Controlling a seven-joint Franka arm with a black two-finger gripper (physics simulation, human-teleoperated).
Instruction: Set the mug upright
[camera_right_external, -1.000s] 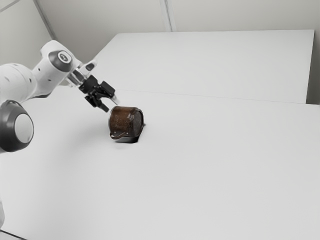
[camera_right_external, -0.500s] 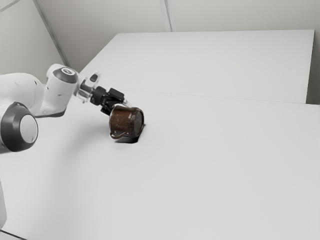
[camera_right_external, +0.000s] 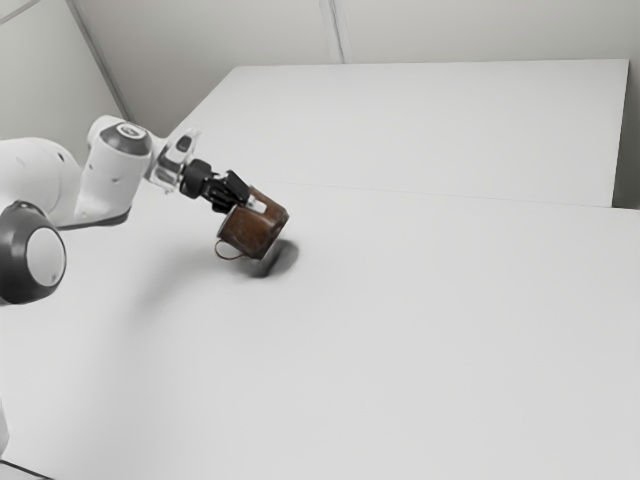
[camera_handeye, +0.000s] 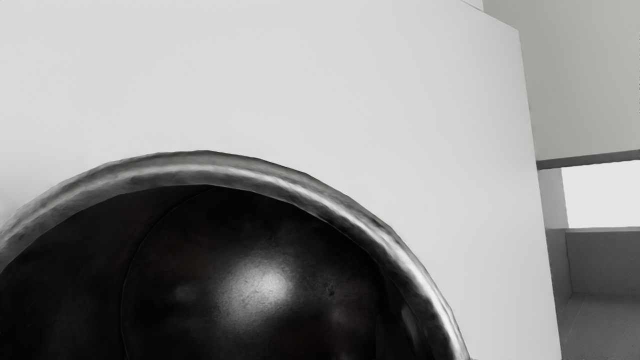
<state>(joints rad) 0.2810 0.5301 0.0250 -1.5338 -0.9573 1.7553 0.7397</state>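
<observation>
While the exterior view showed the gripper (camera_right_external: 253, 204) with its jaws pinching the tilted mug (camera_right_external: 256, 232) above the tabletop (camera_right_external: 400, 330), the handle (camera_right_external: 228, 257) toward that view's left, the wrist view looked past the pale rim (camera_handeye: 320, 195) into the mug's dark, shiny inside (camera_handeye: 200, 280). Well apart from the mug lay one tabletop corner (camera_handeye: 515, 33) and the adjoining edge (camera_handeye: 536, 200).

The mug (camera_right_external: 252, 232) is mottled brown, near-black inside, its rim (camera_handeye: 300, 192) silvery grey; around it, plain pale-grey counter (camera_right_external: 400, 330); against it, black end effector (camera_right_external: 250, 206).
</observation>
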